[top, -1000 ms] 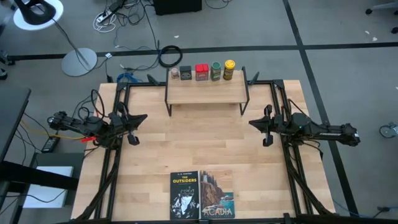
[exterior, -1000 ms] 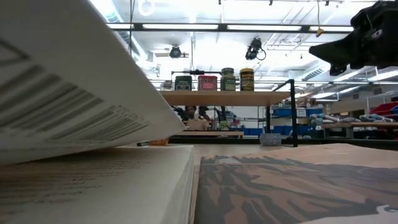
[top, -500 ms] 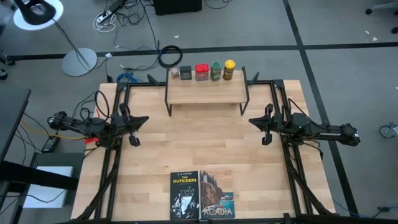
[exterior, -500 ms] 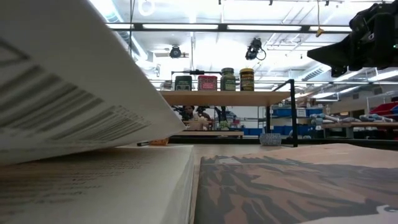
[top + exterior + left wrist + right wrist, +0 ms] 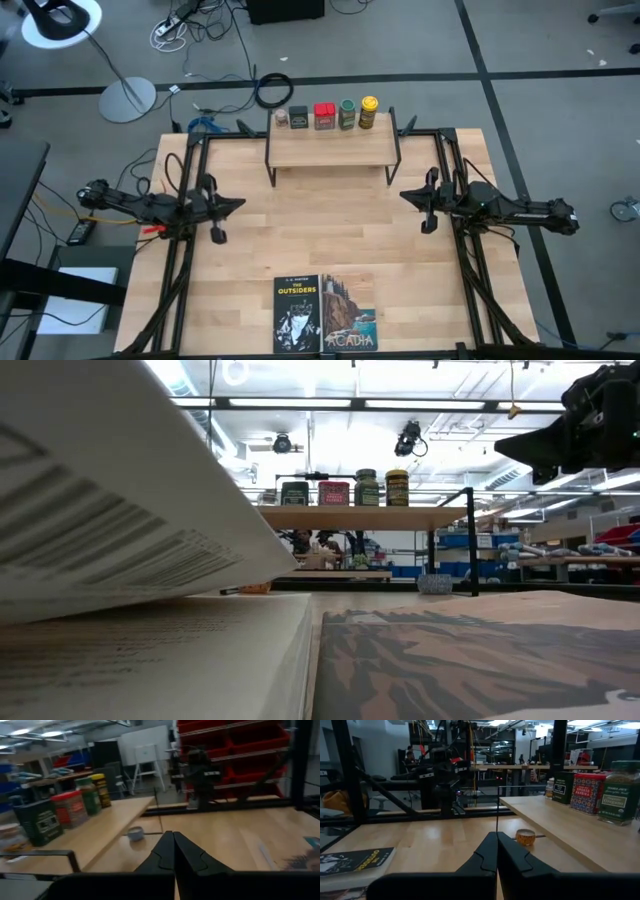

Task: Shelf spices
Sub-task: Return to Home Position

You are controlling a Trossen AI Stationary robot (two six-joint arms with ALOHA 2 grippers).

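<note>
The spices stand in a row along the far edge of the shelf (image 5: pixel 330 150). From left to right they are the dark grey tin (image 5: pixel 299 117), the red square tin (image 5: pixel 324 116), the green-lidded jar (image 5: pixel 346 113) and the yellow-lidded jar (image 5: pixel 369 111), all upright and close beside one another. A smaller pale container (image 5: pixel 282 117) sits at the left end of the row. The shelf stands at the far middle of the surface (image 5: pixel 330 240). The right wrist view shows a small round gold tin (image 5: pixel 525 837) down on the surface under the shelf; whether it belongs to the set cannot be told.

The left end effector (image 5: pixel 238 203) hangs over the left side of the surface and the right end effector (image 5: pixel 404 195) over the right side. Each points inward, well apart from the shelf, and holds nothing. In both wrist views the fingers are pressed together with no gap. Two books (image 5: pixel 298 312) lie side by side at the near edge.

With the five containers on the board, the placing looks finished, and the step in hand appears to be the retreat to the rest pose. The next move calls for no grasp: the left arm only needs to ease slightly inward while the right arm stays still, clear of the shelf's thin black legs.
</note>
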